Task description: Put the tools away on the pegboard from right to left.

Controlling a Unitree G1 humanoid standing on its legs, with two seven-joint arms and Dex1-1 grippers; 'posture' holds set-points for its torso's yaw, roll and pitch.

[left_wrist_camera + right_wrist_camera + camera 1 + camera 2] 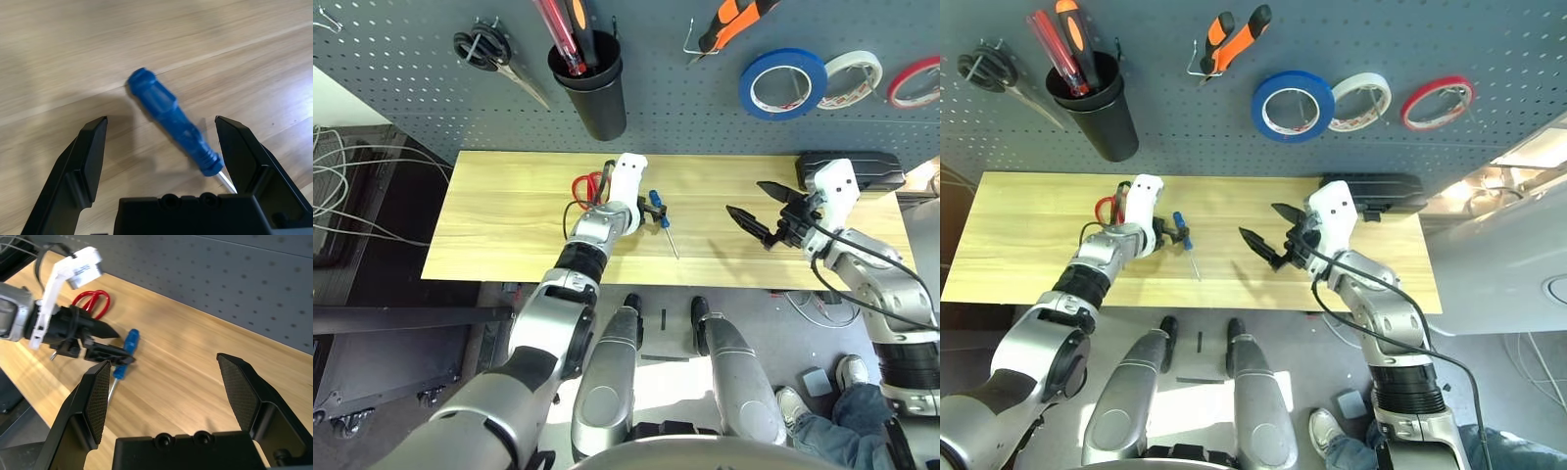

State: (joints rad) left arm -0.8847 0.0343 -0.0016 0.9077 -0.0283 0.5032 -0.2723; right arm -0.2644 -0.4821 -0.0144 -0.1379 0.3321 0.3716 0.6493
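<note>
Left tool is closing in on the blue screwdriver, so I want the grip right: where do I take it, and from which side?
Take the screwdriver across its thick blue handle, coming down from above. It lies flat on the table, and the open left tool already straddles the handle; the metal shaft is too thin to hold.

red scissors (pixel 588 186) partly hidden, pliers (pixel 734 22) cropped

Bright, even light falls on the wooden table (pixel 509 211), with soft shadows beneath the arms. Glare flares at the right edge beside the pegboard (pixel 1489 59). The blue screwdriver (pixel 173 120) appears slightly blurred close up.
</note>
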